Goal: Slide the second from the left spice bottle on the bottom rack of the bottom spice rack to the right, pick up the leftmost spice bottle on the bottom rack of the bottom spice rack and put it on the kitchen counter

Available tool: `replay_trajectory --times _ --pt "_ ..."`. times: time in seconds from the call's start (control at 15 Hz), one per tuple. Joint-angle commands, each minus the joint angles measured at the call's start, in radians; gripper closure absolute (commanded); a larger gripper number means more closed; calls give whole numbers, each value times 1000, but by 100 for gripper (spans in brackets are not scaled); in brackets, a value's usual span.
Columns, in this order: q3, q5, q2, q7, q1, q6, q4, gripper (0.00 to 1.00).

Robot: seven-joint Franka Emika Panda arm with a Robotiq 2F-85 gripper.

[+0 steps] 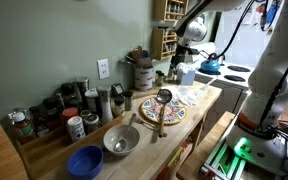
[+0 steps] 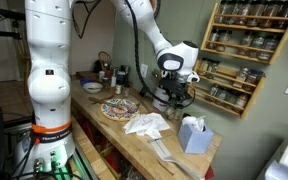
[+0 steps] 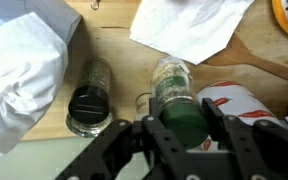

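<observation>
In the wrist view my gripper (image 3: 179, 118) is shut on a green-capped spice bottle (image 3: 170, 80) and holds it just above the light-wood kitchen counter (image 3: 104, 35). A second bottle with a black cap (image 3: 89, 100) stands on the counter just left of it. In an exterior view the gripper (image 2: 174, 92) hangs over the counter (image 2: 134, 140), left of the wooden spice rack (image 2: 234, 60) and its bottom rack (image 2: 224, 102) of dark jars. The gripper (image 1: 180, 62) also shows below the rack (image 1: 166, 30) at the far end of the counter (image 1: 199, 108).
White paper towels (image 3: 184, 25) and a crumpled white sheet (image 3: 19, 70) lie close by, with a chili-print can (image 3: 239, 100) to the right. A patterned plate (image 2: 119, 108), a tissue box (image 2: 192, 133), a white bowl (image 1: 121, 140), a blue bowl (image 1: 85, 160) and jars (image 1: 74, 110) crowd the counter.
</observation>
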Motion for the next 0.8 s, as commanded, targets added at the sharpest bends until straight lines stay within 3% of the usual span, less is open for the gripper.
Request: replay_trajectory --times 0.0,0.73 --pt "8 -71 45 101 6 89 -16 79" --pt "52 -228 157 362 3 227 -5 79"
